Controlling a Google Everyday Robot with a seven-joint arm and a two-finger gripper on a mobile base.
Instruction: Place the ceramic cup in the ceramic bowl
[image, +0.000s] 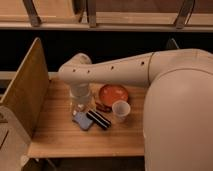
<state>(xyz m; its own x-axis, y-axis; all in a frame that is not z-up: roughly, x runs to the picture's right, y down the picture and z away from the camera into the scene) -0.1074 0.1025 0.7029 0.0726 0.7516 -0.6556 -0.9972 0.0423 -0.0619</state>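
Now claw (80, 106) low over table (55, 135), state unclear; ceramic cup (120, 110) apart, beside ceramic bowl (112, 93).

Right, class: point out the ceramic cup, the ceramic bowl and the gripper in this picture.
ceramic cup (120, 111): camera view, its pale outer wall.
ceramic bowl (113, 93): camera view, its bare orange inside.
gripper (80, 104): camera view, its lower end, above the table (60, 141), left of the bowl.

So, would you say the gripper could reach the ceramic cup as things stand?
Probably yes. The gripper hangs left of the ceramic cup in the view, which stands upright with nothing over it. Only a low dark striped item and a small reddish-brown one lie between them.
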